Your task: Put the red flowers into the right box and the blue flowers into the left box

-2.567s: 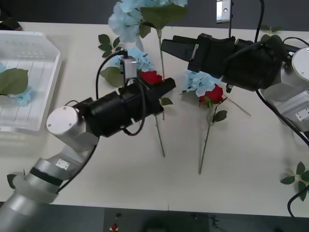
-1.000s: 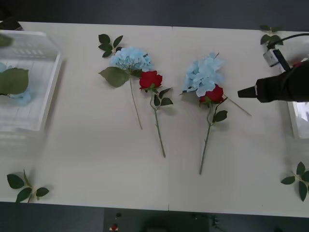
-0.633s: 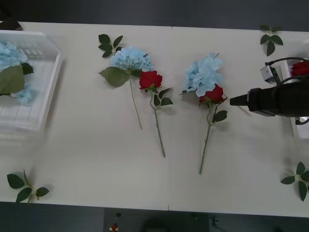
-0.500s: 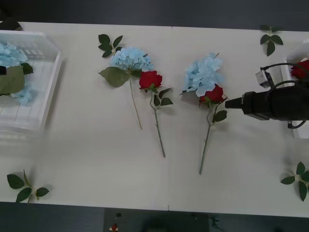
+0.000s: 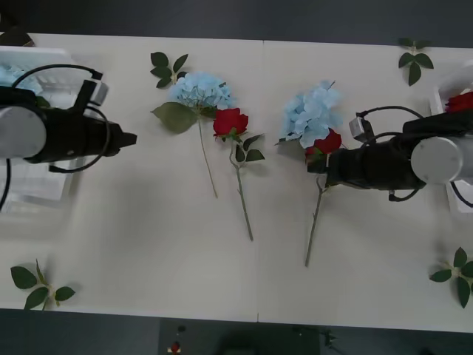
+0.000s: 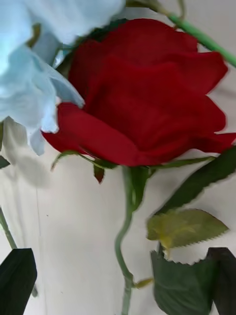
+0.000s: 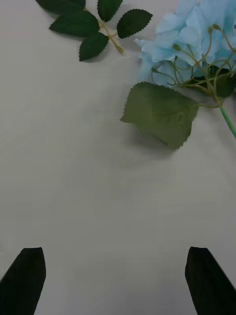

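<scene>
Roses first: the right-hand rose (image 5: 327, 142) lies on the table (image 5: 148, 222) touching a blue cluster (image 5: 310, 112), with the right gripper (image 5: 316, 164) right at its bloom, fingers spread wide, stem between them, not pinched. Left gripper (image 5: 130, 137) hangs open beside the left box (image 5: 44, 192), its nearest blue flower (image 5: 199, 90) well ahead of the jaws.

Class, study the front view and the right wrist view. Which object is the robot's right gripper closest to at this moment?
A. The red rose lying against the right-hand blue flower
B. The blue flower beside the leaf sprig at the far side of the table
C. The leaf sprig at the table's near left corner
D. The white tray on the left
A: the right gripper sits at the red rose beside the right-hand blue flower, and that bloom looms large just ahead of its open black fingers.
</scene>
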